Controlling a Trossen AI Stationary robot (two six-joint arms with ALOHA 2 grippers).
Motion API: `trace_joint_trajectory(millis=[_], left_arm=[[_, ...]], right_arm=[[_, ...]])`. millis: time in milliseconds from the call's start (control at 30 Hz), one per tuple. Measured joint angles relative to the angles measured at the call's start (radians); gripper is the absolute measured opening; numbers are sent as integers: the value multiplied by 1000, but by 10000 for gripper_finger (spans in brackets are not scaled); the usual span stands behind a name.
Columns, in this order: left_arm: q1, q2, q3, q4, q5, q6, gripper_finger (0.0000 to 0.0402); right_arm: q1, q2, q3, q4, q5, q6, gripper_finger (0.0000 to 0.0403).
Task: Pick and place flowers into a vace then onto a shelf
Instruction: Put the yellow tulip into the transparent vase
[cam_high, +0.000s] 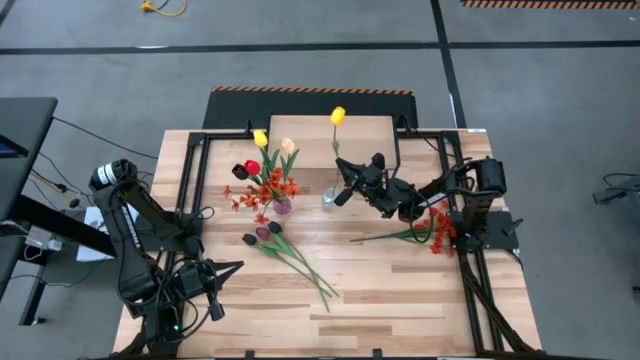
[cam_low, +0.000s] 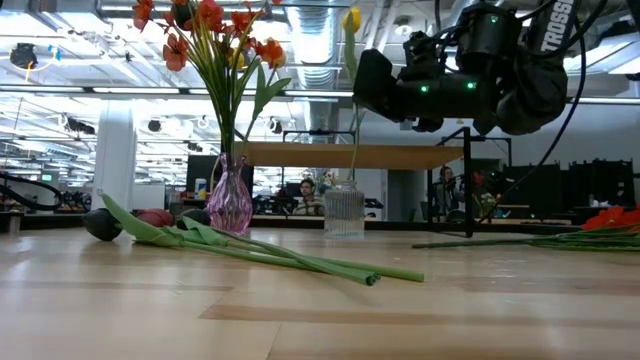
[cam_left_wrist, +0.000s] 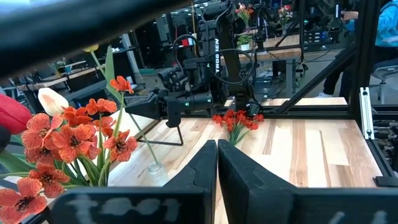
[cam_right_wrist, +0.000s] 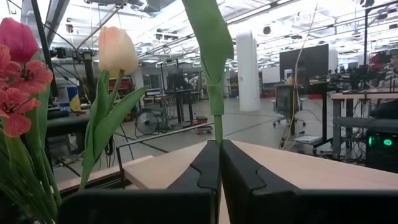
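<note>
Yellow tulip (cam_high: 338, 116) stands upright, stem pinched in right gripper (cam_high: 347, 186).

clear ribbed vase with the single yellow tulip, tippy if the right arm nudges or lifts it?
Probably tippy: the clear vase is small while the yellow tulip stands far above it, so weight sits high. Likely light; it looks empty. The right gripper, shut on the stem, could lever it over sideways.

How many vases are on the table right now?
2: a purple vase holding the mixed bouquet, and a clear ribbed vase beside it with one yellow tulip, near the right hand.
</note>
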Motion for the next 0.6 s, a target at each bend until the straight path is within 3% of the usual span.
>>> trace_joint_trajectory(millis=[600], left_arm=[[0, 0, 0, 0, -3, 0, 0]], right_arm=[[-25, 0, 0, -67, -3, 23, 0]])
